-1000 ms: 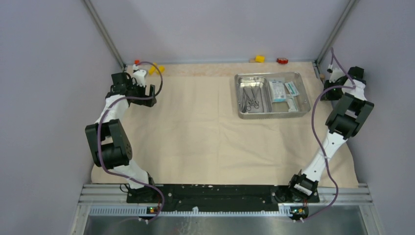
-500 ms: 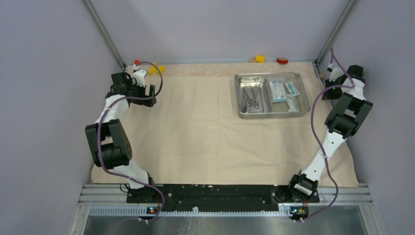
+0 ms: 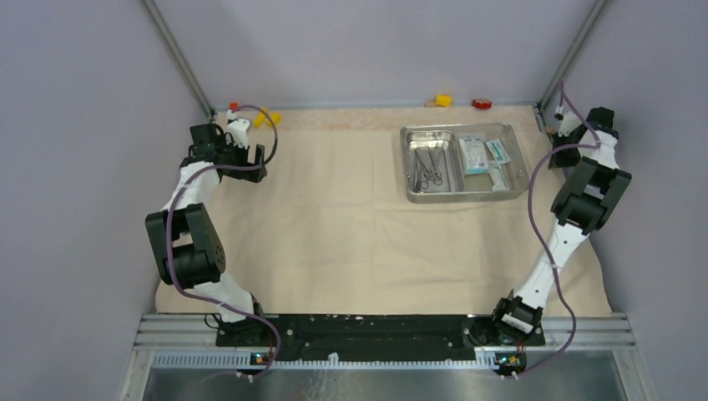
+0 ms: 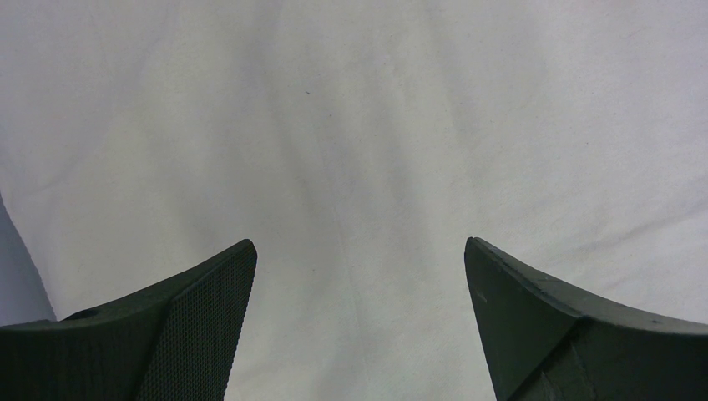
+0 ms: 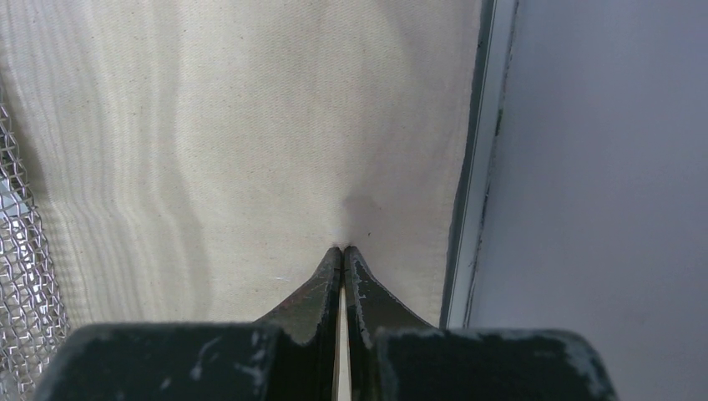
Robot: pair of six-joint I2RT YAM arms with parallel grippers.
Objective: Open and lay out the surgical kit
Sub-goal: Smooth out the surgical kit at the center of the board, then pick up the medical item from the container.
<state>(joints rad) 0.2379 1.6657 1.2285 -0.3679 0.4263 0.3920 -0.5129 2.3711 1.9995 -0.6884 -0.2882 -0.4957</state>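
Observation:
The beige cloth wrap lies spread flat over the table. On its far right part stands the steel tray, holding thin metal scissors and forceps on the left and white-and-teal packets on the right. My right gripper is at the cloth's far right edge, beside the tray. In the right wrist view it is shut, tips pinching a small pucker of cloth. My left gripper hovers over the cloth's far left part. Its wide-open jaws hold nothing above bare cloth.
Small yellow blocks and a red one lie along the back edge. A metal frame rail and the grey wall run just right of my right gripper. The tray's mesh side shows at the left.
My right gripper's jaws have closed on the cloth edge, and the right arm has shifted slightly toward the back. The left arm has not moved.

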